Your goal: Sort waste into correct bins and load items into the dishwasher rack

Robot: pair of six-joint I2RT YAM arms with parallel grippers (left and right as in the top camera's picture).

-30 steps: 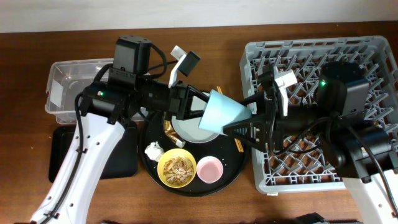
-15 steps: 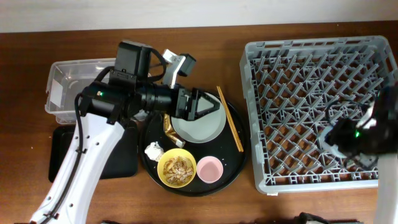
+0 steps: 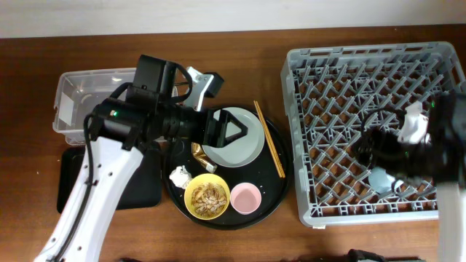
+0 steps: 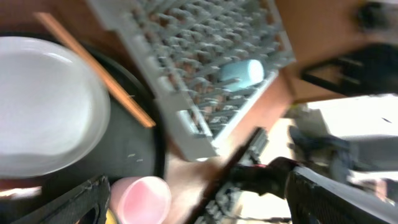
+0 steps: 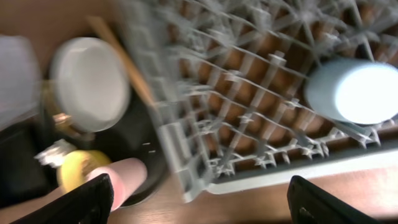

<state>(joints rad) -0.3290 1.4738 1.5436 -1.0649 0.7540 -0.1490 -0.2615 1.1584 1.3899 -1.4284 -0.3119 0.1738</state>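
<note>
The small blue cup (image 3: 380,180) lies on its side in the dishwasher rack (image 3: 364,73), near its front right corner, also seen as the cup (image 5: 354,90) in the right wrist view. My right gripper (image 3: 373,154) hovers just above it, open and empty. My left gripper (image 3: 237,133) is open and empty over the pale green plate (image 3: 244,149). On the round black tray (image 3: 280,182) are the chopsticks (image 3: 268,138), pink cup (image 3: 245,197), yellow bowl (image 3: 206,199) with food scraps, white tissue (image 3: 179,175) and gold-brown wrapper (image 3: 198,153).
The clear tub (image 3: 80,94) stands at the back left, with the shallow black tray bin (image 3: 73,182) in front of it, partly under my left arm. The rack fills the right half of the table. The round tray all but touches the rack.
The blue cup, held between both grippers a second ago, went right with the right arm and now lies released in the rack. The left gripper opened and drew back over the plate.
</note>
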